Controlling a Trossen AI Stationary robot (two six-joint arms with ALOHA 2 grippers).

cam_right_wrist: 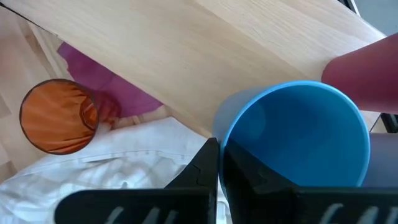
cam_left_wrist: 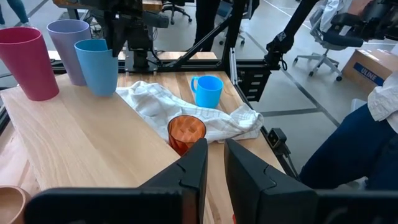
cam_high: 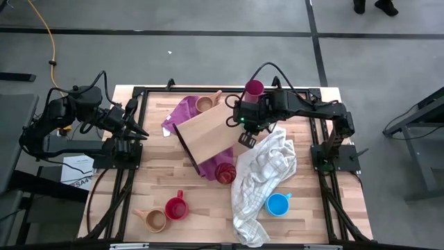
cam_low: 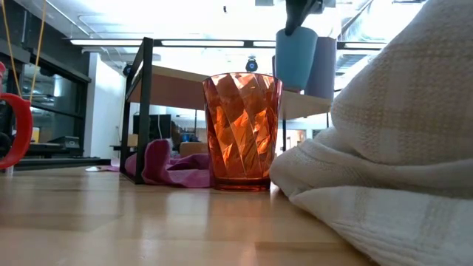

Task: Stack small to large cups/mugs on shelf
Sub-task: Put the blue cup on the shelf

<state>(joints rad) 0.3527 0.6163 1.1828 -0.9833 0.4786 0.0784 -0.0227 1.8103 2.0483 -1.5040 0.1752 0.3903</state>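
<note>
The shelf (cam_high: 208,135) is a light-wood board on a black frame, at mid table. On its far end stand a magenta tumbler (cam_left_wrist: 28,62) and a lavender tumbler (cam_left_wrist: 67,50). Beside them is a blue tumbler (cam_left_wrist: 96,65), upright, with my right gripper (cam_left_wrist: 114,43) shut on it from above. An orange faceted tumbler (cam_left_wrist: 186,134) stands on the table by the shelf's near end. My left gripper (cam_left_wrist: 216,162) waits at the table's left side, fingers slightly apart with nothing between them. My right gripper pinches the blue tumbler's rim (cam_right_wrist: 225,138), one finger outside the wall and one inside. The fingers come from above, pointing steeply down. The tumbler is upright with its base at the shelf board (cam_left_wrist: 93,137); whether it rests there or hangs just above, I cannot tell.
A white checked towel (cam_high: 263,173) lies heaped right of the shelf, a purple cloth (cam_high: 182,111) under its far left. A blue mug (cam_high: 278,204) is near right, a red mug (cam_high: 175,207) and tan mug (cam_high: 154,220) near left, a tan cup (cam_high: 204,104) behind the shelf.
</note>
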